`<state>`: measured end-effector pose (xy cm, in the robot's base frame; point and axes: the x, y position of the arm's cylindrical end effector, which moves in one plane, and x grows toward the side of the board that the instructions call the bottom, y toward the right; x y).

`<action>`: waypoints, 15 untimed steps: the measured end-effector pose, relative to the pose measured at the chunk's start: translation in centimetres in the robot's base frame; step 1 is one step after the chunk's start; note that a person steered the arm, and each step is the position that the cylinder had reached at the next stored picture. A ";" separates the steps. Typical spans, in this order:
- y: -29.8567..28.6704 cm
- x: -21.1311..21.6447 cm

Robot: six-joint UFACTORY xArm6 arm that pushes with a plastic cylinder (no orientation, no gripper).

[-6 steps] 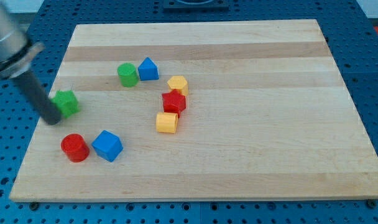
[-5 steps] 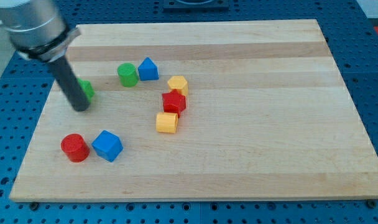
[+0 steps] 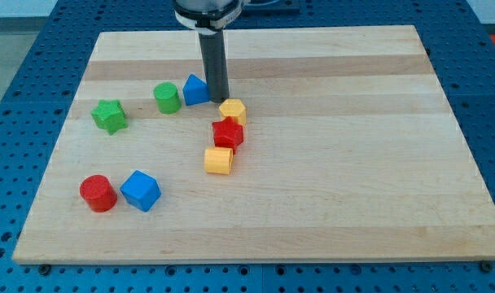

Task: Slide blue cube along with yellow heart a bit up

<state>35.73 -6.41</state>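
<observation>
The blue cube (image 3: 140, 190) lies at the lower left of the wooden board (image 3: 345, 163), next to a red cylinder (image 3: 98, 193) on its left. The yellow heart (image 3: 218, 159) lies apart from the cube, to its upper right, just below a red star (image 3: 228, 133). My tip (image 3: 219, 99) is near the view's top centre, between a blue triangular block (image 3: 194, 89) and a yellow hexagonal block (image 3: 232, 111). It is far from the blue cube and above the yellow heart.
A green cylinder (image 3: 167, 98) stands left of the blue triangular block. A green star (image 3: 109, 115) lies further left. The yellow hexagon, red star and yellow heart form a short column. A blue perforated table surrounds the board.
The rod has swept from the board's left edge to the right and up, to the blue triangular block. The green star has shifted up and to the right. The other blocks have not moved.
</observation>
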 end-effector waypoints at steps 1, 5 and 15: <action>5.9 -0.2; 7.5 14.7; -11.9 18.0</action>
